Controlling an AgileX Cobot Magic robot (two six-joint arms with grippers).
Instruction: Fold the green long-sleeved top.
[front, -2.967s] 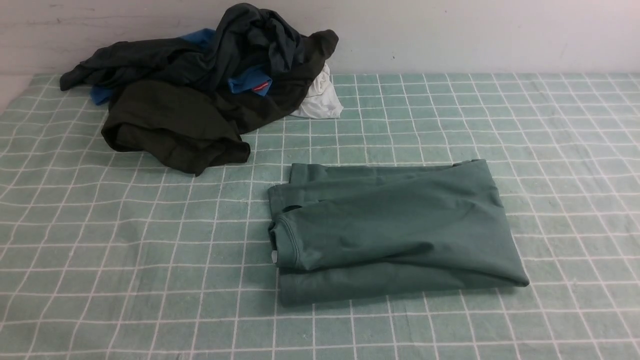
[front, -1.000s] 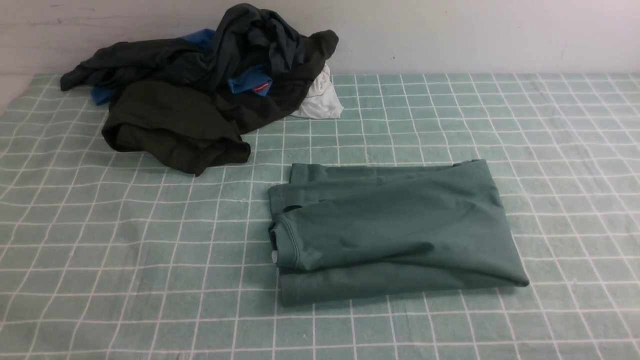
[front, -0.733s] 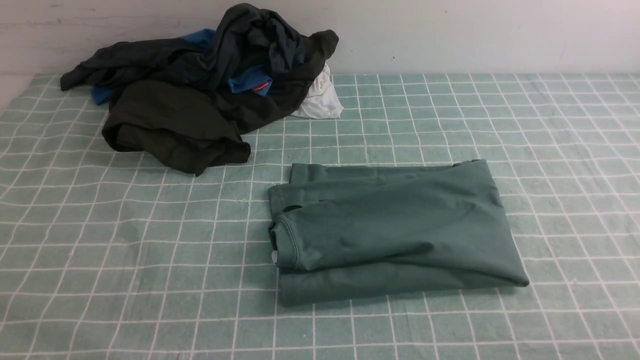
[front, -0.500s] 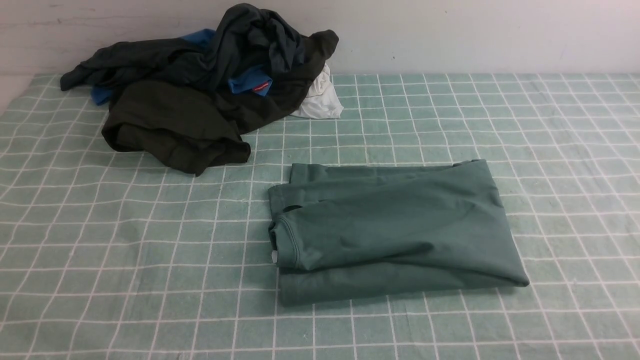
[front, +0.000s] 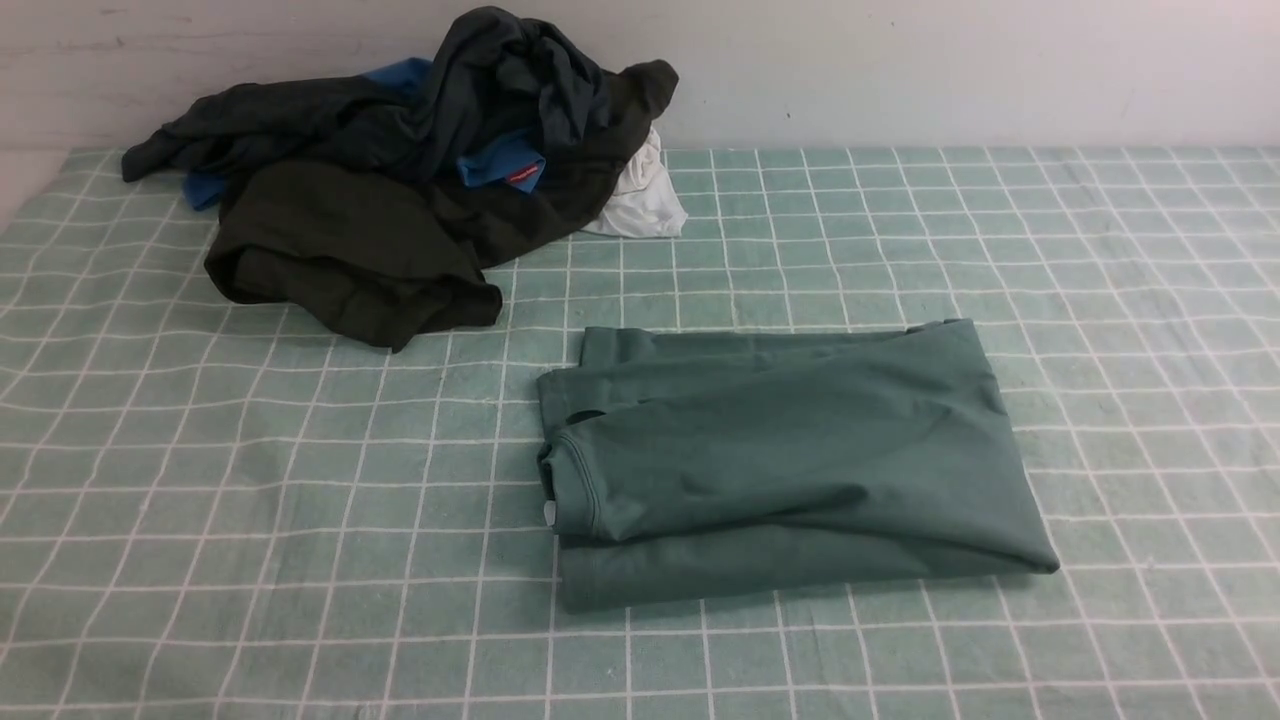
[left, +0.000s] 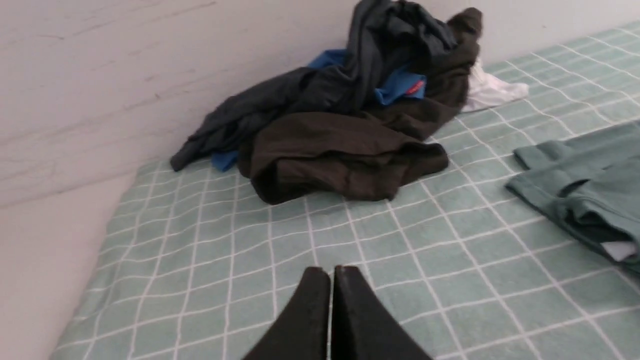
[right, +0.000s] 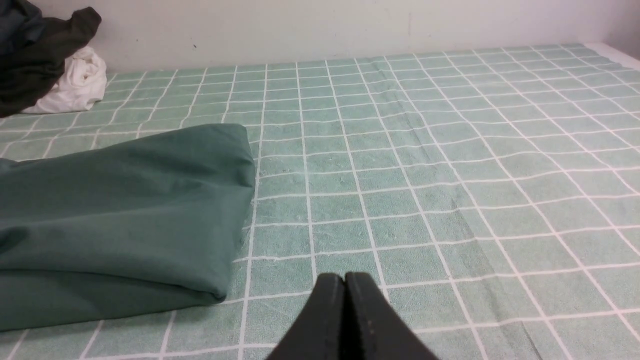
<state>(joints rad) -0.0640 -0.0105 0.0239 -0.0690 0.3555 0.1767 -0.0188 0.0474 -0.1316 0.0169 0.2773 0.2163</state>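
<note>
Green long-sleeved top (front: 790, 460), folded, lying centre of checked cloth (front: 250, 520); dark garment heap (front: 400, 190) at its 10 o'clock; left gripper (left: 330, 272) and right gripper (right: 345, 279) clenched, empty.

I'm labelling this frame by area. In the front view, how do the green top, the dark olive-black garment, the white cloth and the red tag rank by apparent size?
Largest to smallest:
1. green top
2. dark olive-black garment, farther away, so unsure
3. white cloth
4. red tag
</note>
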